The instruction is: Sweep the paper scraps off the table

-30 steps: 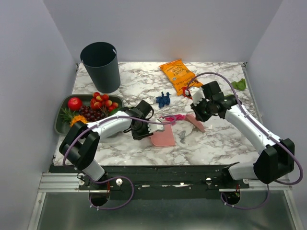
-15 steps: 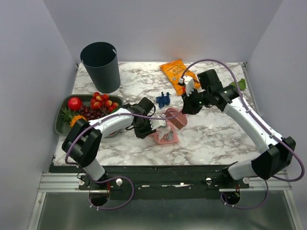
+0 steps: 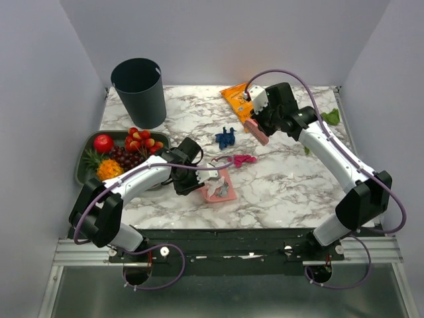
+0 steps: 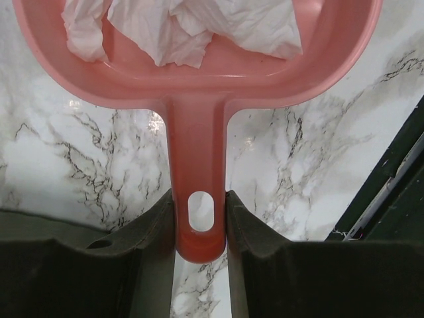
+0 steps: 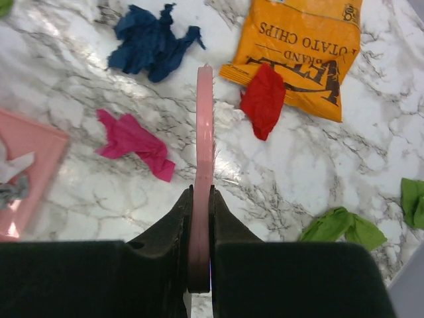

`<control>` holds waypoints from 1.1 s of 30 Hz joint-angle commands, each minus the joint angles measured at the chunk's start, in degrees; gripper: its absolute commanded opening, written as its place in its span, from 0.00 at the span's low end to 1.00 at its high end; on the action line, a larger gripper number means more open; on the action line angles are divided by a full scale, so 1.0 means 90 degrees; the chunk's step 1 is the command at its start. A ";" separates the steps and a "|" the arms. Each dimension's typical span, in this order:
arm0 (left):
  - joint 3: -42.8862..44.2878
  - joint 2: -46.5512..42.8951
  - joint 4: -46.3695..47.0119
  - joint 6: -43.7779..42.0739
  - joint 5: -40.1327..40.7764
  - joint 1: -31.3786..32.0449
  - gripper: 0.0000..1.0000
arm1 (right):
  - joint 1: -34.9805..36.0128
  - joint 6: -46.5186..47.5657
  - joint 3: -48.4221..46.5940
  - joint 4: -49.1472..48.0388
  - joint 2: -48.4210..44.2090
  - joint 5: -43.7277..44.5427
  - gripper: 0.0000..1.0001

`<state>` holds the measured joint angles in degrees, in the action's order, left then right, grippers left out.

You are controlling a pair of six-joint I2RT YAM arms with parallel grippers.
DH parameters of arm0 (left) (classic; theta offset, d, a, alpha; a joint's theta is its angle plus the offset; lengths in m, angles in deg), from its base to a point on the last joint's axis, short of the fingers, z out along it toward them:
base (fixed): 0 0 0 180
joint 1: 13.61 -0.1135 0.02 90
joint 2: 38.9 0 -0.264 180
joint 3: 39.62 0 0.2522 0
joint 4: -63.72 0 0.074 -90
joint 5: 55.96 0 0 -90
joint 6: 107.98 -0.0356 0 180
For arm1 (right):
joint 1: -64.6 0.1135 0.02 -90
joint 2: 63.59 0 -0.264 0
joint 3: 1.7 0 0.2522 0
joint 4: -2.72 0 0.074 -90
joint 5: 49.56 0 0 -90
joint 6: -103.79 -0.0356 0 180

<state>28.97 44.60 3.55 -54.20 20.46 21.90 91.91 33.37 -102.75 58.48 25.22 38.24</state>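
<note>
Gripping pink plastic brush [image 5: 204, 119] in right end effector [image 5: 200, 197], pink dustpan [image 4: 199, 89] in left end effector [image 4: 201, 202], drop behind red paper scrap [image 5: 264, 99], sweep panward.

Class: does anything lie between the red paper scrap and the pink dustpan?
Yes. The magenta scrap lies almost straight between the red scrap and the dustpan; the brush in the right hand is also between them.

My left arm lies bent by the near edge, left gripper [image 3: 201, 179] clamped on the dustpan [image 3: 220, 189] handle, while my right arm stretches toward the far edge, right gripper [image 3: 254, 123] pinching the brush [image 3: 260, 134].
</note>
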 commanded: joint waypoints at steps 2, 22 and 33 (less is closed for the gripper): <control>-0.0096 -0.0196 -0.0087 0.0188 0.0552 -0.0097 0.00 | -0.0027 0.0646 0.0001 -0.0486 0.0522 0.1093 0.00; 0.0714 0.1131 0.0284 0.0578 0.0758 -0.0039 0.00 | 0.0784 -0.0162 0.0258 0.0449 0.0952 -0.2638 0.01; 0.0510 0.0986 0.0713 0.0432 0.0591 -0.0039 0.00 | 0.0179 0.0101 -0.0263 0.1574 0.0767 -0.3584 0.01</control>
<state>34.50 54.57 7.87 -49.70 26.93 21.40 96.02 32.89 -104.67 66.37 33.53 9.61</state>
